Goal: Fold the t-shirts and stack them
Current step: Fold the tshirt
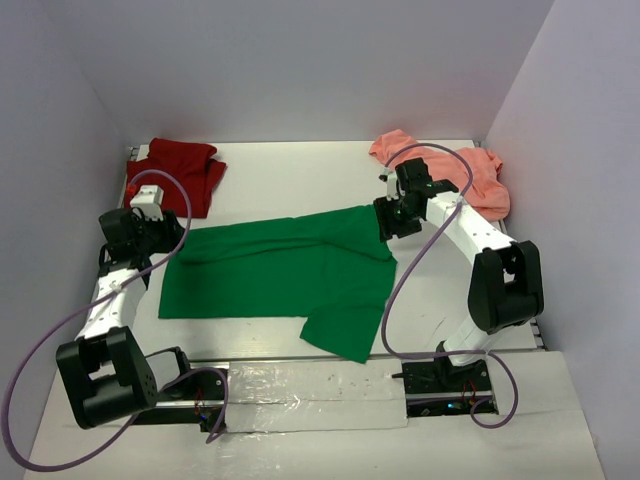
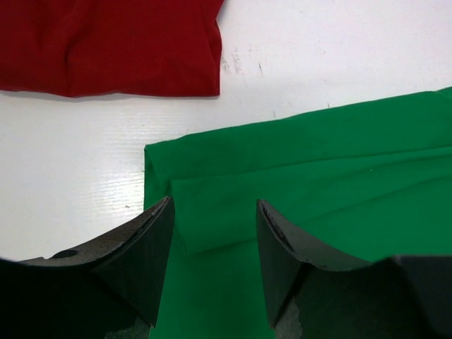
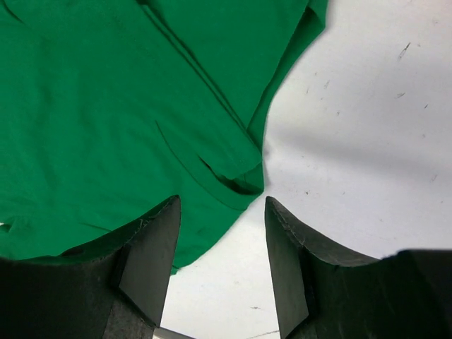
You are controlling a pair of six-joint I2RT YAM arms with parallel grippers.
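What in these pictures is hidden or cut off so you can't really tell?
Top view: the right arm covers part of the pink t-shirt.
Left wrist view: the red t-shirt is cut off by the top and left edges.
Right wrist view: the green t-shirt runs past the top and left edges.

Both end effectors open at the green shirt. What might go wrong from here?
The left end effector straddles a folded-over flap of the green t-shirt; it may pinch one layer only. The right end effector sits at the shoulder end, half over the table; it may miss the cloth.
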